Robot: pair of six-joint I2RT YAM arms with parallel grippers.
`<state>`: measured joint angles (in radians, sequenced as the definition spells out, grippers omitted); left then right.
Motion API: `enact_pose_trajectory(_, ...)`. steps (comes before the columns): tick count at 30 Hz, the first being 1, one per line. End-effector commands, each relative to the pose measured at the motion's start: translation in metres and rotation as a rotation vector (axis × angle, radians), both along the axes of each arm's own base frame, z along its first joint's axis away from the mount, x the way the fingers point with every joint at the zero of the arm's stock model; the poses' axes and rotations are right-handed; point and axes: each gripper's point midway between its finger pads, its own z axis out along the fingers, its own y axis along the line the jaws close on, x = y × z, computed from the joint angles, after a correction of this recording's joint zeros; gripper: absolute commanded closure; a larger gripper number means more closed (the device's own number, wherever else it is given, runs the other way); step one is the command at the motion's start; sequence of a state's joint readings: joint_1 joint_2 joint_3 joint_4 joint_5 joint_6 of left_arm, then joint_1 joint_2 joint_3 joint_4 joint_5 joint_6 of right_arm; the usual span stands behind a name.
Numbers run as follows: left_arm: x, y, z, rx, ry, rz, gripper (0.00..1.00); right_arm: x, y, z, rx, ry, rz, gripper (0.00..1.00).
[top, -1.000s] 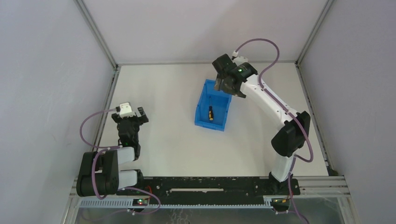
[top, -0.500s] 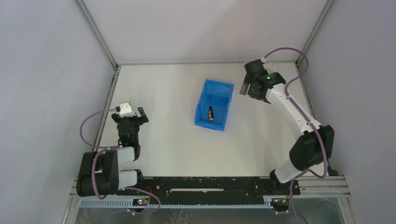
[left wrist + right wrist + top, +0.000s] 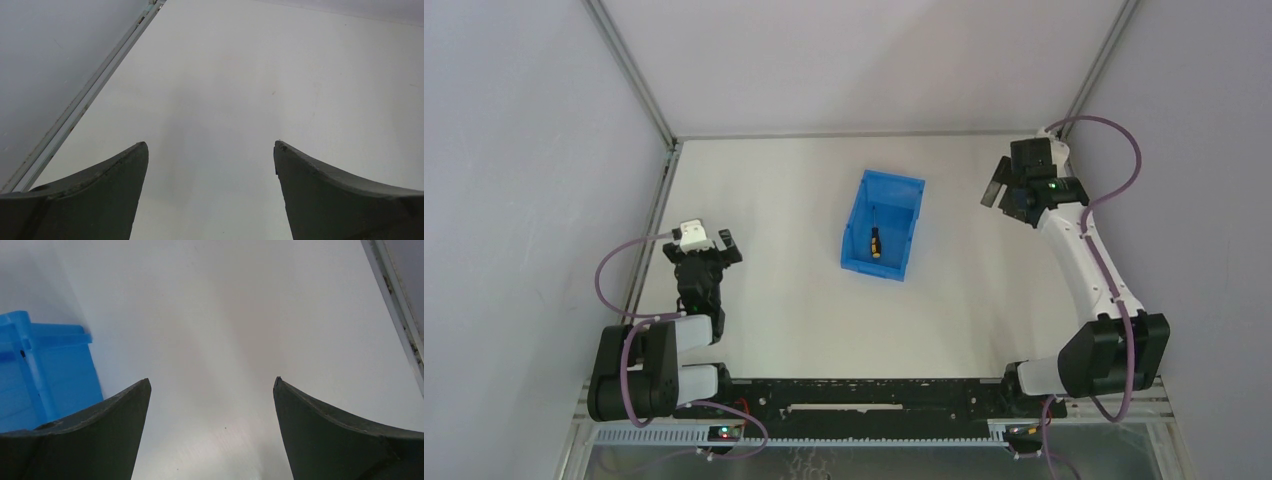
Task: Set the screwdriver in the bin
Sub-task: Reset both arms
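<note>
Two grippers are standing open and holding nothing. The screwdriver [image 3: 875,242] is lying flat on the floor of the bin [image 3: 902,189], toward the lower, cut-away end wall, so the placement appears complete. The right gripper [image 3: 1008,190] is hanging off to the right of the bin, well apart from it, its dark curved fingers [image 3: 95,440] spread wide over bare table [image 3: 220,340]; the bin's ribbed outer wall is showing at the left edge of the wrist view. The left gripper [image 3: 711,245] is resting near the table's left edge, spread equally wide, probably parked as idle. The bin is rigid blue plastic, rectangular and open-topped. The screwdriver is showing a thin dark shaft and a black handle with a yellow-orange band. The table is matte white.
</note>
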<state>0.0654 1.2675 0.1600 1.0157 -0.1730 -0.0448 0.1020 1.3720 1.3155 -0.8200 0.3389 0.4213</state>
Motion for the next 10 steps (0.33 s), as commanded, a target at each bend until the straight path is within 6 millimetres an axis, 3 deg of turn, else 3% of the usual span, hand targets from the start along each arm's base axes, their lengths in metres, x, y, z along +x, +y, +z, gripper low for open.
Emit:
enact_pose_trajectory(1, 0.0094, 0.001, 0.0252, 0.022, -0.074, 0.003, 0.0, 0.0063, -0.0057, 0.0022, 0.016, -0.042, 0.046, 0.0)
enact_pose_trajectory(10, 0.0093, 0.0012, 0.0252, 0.021, -0.074, 0.004, 0.0, 0.0083, -0.0106, -0.0014, 0.028, -0.051, 0.055, 0.0)
